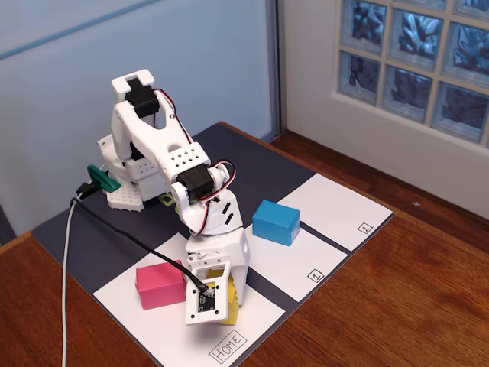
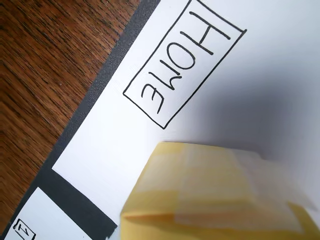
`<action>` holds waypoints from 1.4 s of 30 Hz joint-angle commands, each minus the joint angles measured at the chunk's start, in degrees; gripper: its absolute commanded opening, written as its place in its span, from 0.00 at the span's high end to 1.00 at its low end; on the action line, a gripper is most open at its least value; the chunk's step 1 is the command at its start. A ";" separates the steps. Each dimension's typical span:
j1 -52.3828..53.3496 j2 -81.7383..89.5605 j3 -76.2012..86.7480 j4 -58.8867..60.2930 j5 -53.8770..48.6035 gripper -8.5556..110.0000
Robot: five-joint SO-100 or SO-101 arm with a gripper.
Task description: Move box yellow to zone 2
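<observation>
The yellow box (image 1: 230, 300) sat on the big Home sheet (image 1: 164, 329), near the front of the table in the fixed view; only a small yellow bit peeked out, because the gripper (image 1: 218, 302) was right on top of it; the box lay straight under the gripper, not off to a side. I could not tell how wide the jaws stood, or if they had hold of the box; the white head hid them in the fixed view, and the wrist view showed no fingers at all. My guess was that the arm was at the grabbing step, and the carry had not begun.

Zone 2 (image 1: 336, 202) lay far off to the right in the fixed view; the sheet marked 1 (image 1: 294, 264) lay between it and Home; so the box would have to go up and away to the right. The blue box (image 1: 275, 222) sat by the far edge of sheet 1, close to that path, so it could get bumped. The pink box (image 1: 160, 285) sat just left of the gripper on Home.

The wrist view showed the yellow box (image 2: 220, 200) very close and blurry, with its long side running left to right, and the word HOME (image 2: 184, 62) just past it; the fixed view showed the other boxes and zone 2, which the wrist view did not.
</observation>
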 commanded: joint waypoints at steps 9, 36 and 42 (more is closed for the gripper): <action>-0.70 10.99 -0.70 1.32 -7.12 0.93; -17.31 32.34 -5.45 37.35 -34.10 0.92; -25.40 33.66 -6.50 39.29 -31.73 0.91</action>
